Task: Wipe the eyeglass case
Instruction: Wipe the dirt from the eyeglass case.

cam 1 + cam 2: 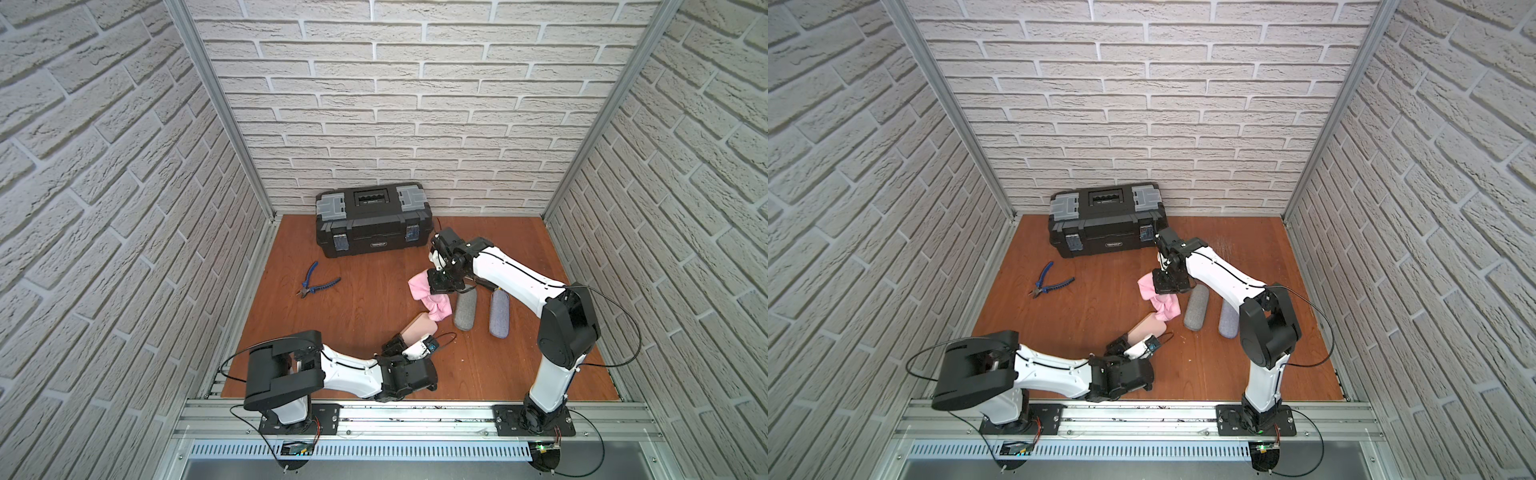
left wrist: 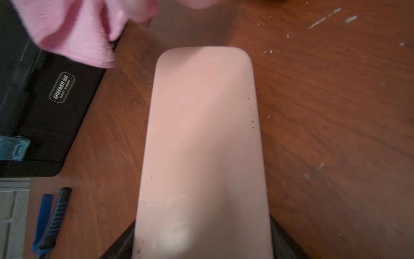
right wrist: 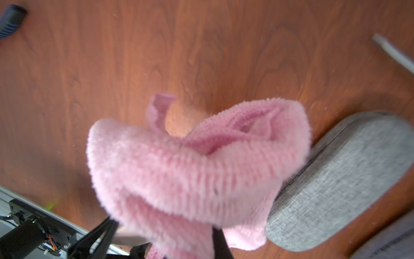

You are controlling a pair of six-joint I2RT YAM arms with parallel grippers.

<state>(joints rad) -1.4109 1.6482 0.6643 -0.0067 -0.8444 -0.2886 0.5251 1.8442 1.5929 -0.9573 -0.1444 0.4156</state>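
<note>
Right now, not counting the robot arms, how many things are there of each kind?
Eyeglass cases: 3 (pink eyeglass case, grey eyeglass case, blue-grey eyeglass case)
Cloths: 1 (pink cloth)
Toolboxes: 1 (black toolbox)
Cutters: 1 (blue-handled cutters)
Other tools: 1 (tool with a pale shaft)
Total: 7

Smooth, matt pink eyeglass case [image 2: 201,134] — fluffy ribbed pink cloth [image 3: 190,168] — grey case [image 3: 347,179] in woven fabric; wood-grain table [image 3: 201,44].
</note>
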